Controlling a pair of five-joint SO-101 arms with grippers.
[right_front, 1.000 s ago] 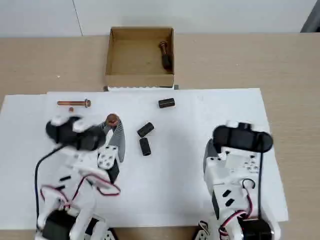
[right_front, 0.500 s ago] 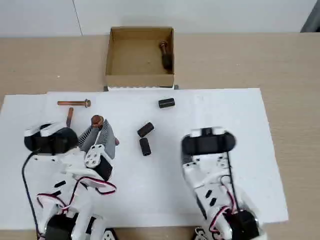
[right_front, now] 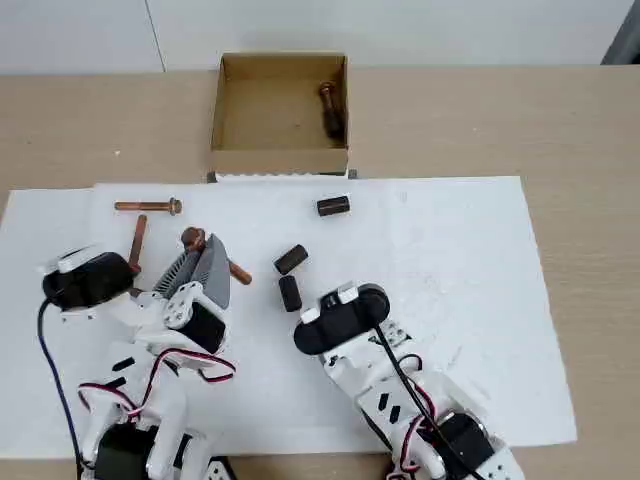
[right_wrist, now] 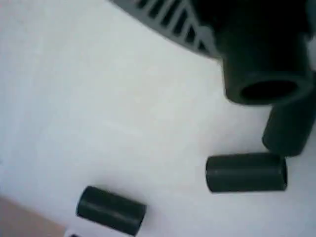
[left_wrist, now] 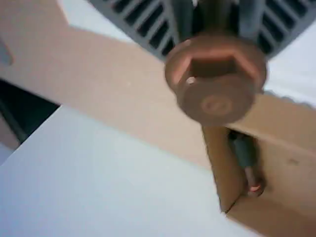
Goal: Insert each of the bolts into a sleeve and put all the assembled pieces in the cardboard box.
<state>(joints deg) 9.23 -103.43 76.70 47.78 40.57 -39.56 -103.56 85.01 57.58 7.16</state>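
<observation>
You had three loose bolts (right_front: 147,206), four loose sleeves (right_front: 291,259) — three lying flat, one held up — one assembled piece (right_front: 331,110) of bolt and sleeve, one cardboard box (right_front: 280,160), one white paper sheet (right_front: 450,240) and two arms (right_front: 195,320) in front of you.

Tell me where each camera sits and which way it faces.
High view: fixed overhead, looks down at the table; left arm, right arm show.
Left wrist view: faces the cardboard box; left gripper holds a bolt.
Right wrist view: faces loose sleeves on paper; right gripper holds a sleeve.
Shared: high and left wrist views show that box.
</observation>
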